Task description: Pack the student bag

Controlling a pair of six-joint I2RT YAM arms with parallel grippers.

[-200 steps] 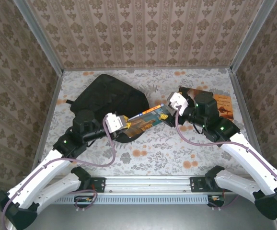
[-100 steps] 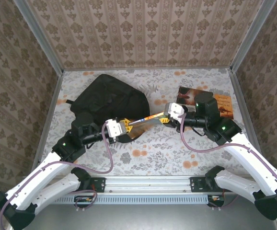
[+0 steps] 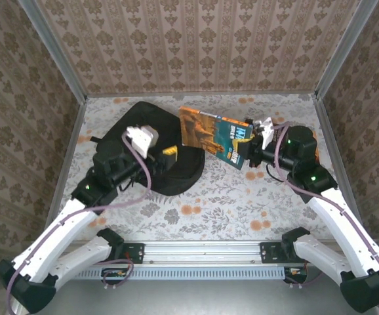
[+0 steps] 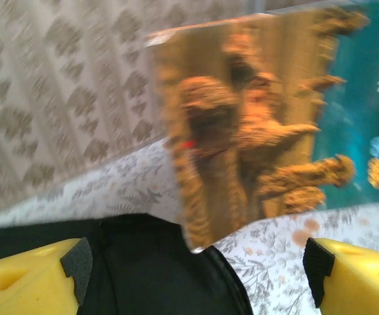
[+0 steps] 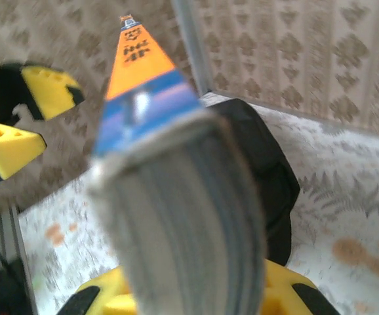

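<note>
bag [image 3: 137, 117] on table [image 3: 229, 197], left; book [image 3: 216, 134] raised just r of it

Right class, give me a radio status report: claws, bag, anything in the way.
Left claw open, empty, over student bag. Right claw shut on book, raised beside bag. Left arm reaches over bag.

The left gripper [image 3: 169, 153] released as right gripper [image 3: 246, 158] raised the book [image 3: 212, 134]
</note>
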